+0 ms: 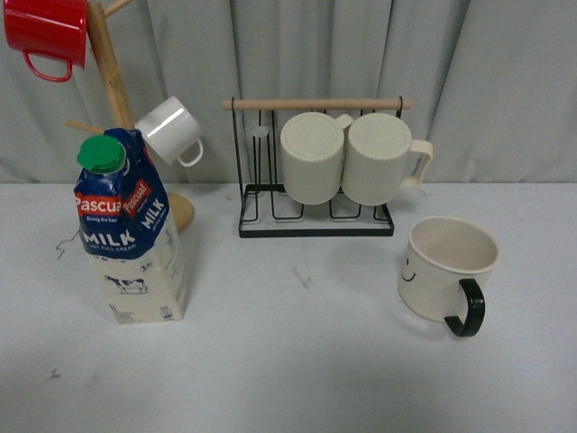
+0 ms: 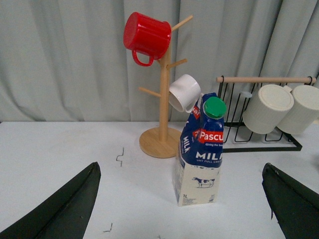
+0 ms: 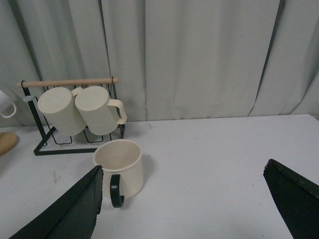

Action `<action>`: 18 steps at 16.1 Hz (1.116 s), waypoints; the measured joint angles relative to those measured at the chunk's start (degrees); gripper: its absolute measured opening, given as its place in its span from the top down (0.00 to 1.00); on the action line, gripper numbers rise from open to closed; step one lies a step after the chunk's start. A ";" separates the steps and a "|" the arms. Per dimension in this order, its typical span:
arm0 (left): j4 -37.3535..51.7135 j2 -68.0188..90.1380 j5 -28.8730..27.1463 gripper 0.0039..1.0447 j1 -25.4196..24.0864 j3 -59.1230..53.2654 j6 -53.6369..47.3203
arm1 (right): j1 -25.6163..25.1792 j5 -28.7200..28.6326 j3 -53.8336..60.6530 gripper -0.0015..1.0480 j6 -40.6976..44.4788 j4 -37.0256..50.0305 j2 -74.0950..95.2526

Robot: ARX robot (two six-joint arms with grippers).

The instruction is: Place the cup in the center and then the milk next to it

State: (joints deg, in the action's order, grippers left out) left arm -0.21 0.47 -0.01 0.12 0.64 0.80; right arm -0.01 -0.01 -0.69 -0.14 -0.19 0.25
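Left claw (image 2: 180, 168): we see its fingers spread wide, holding nothing.
Milk (image 1: 126, 230): upright on the left of the table (image 1: 297, 361), just before the wooden mug tree (image 1: 113, 81).
Cup (image 1: 448, 271): upright on the right, its black handle toward us.
Right claw (image 3: 183, 167): wide too, empty.

Upper left of my front view I see a red mug (image 1: 43, 34) and a white mug (image 1: 169, 129) hanging on a wooden tree (image 1: 109, 72); at centre, a wire rack (image 1: 315, 232) holds two ribbed mugs (image 1: 312, 158)
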 joint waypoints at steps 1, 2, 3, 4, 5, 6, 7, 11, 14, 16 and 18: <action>0.00 0.00 0.00 0.06 0.00 0.00 0.00 | 0.00 0.00 0.00 0.06 0.00 0.00 0.00; 0.00 0.00 0.00 0.06 0.00 0.00 0.00 | 0.00 0.00 0.00 0.06 0.00 0.00 0.00; 0.00 0.00 0.00 0.06 0.00 0.00 0.00 | 0.00 0.00 0.00 0.06 0.00 0.00 0.00; 0.00 0.00 0.00 0.06 0.00 0.00 0.00 | 0.00 0.00 0.00 0.06 0.00 0.00 0.00; 0.00 0.00 0.00 0.06 0.00 0.00 0.00 | 0.00 0.00 0.00 0.06 0.00 0.00 0.00; 0.00 0.00 0.00 0.06 0.00 0.00 0.00 | 0.00 0.00 0.00 0.06 0.00 0.00 0.00; 0.00 0.00 0.00 0.06 0.00 0.00 0.00 | 0.00 0.00 0.00 0.06 0.00 0.00 0.00; 0.00 0.00 0.00 0.06 0.00 0.00 0.00 | 0.00 0.00 0.00 0.06 0.00 0.00 0.00; 0.00 0.00 0.00 0.06 0.00 0.00 0.00 | 0.00 0.00 0.00 0.06 0.00 0.00 0.00; 0.00 0.00 0.00 0.06 0.00 0.00 0.00 | 0.00 0.00 0.00 0.06 0.00 0.00 0.00; 0.00 0.00 0.02 0.06 0.00 0.00 0.00 | 0.00 0.02 0.00 0.06 0.00 0.00 0.00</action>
State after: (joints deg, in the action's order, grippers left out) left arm -0.21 0.47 0.01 0.12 0.64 0.80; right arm -0.01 0.01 -0.69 -0.14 -0.19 0.25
